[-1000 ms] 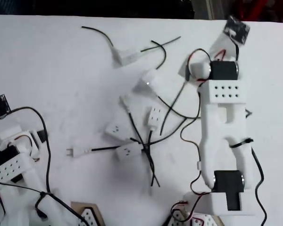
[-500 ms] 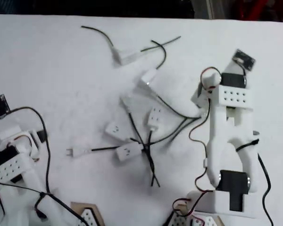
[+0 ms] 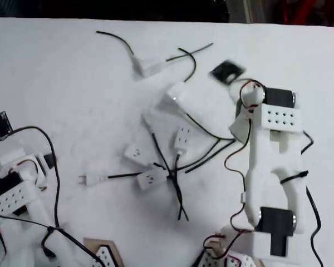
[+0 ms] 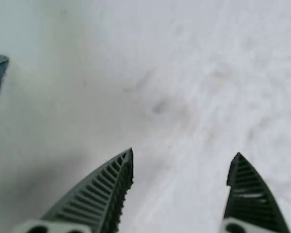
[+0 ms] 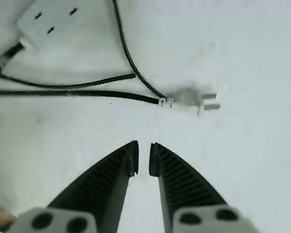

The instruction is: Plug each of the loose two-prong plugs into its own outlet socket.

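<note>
Three white two-prong plugs lie loose on the table: one at the right, one in the middle [image 3: 175, 92] and one at the left [image 3: 89, 179]. Three white outlet sockets [image 3: 136, 153] [image 3: 150, 179] [image 3: 182, 136] sit among tangled black cords. In the right wrist view a plug [image 5: 189, 99] lies just beyond my right gripper [image 5: 143, 160], whose fingers stand shut with nothing between them; a socket [image 5: 51, 19] lies farther off. My left gripper [image 4: 182, 167] hangs open over bare table, far from the plugs.
The right arm [image 3: 273, 144] stretches along the table's right side. The left arm [image 3: 11, 192] sits folded at the near left corner with its cables. Black cords [image 3: 175, 189] cross in the middle. Wooden bases [image 3: 103, 253] stand at the near edge.
The right arm's wrist has drawn back from the far right and swung left toward the plugs; its cord shifted slightly. The left arm has not moved.
</note>
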### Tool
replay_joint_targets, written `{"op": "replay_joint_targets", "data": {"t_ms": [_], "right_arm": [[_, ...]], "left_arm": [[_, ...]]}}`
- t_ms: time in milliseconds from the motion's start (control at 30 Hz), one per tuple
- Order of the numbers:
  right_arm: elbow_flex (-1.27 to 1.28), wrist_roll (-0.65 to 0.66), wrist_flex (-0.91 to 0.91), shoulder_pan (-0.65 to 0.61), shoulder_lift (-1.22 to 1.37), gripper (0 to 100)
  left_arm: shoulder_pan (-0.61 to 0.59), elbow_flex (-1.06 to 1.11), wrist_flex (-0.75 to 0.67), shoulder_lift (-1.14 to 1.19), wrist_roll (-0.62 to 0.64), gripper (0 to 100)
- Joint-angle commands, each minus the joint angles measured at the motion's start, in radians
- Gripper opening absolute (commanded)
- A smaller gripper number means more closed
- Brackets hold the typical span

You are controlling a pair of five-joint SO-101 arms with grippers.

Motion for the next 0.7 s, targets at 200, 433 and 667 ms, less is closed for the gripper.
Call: {"op": "replay_joint_targets", "data": {"t_ms": [200, 433, 667], "right_arm": [[-0.072, 0.446, -0.071, 0.022, 0.165, 24.6], [-0.18, 0.614, -0.09, 0.031, 0.383, 25.1], [-0.368, 0.631, -0.088, 0.045, 0.619, 24.6]], "left_arm": [[-0.01, -0.005, -0.025, -0.024, 0.0, 31], [-0.01, -0.005, -0.025, -0.022, 0.0, 31], [-0.007, -0.005, -0.025, -0.022, 0.0, 31]]}}
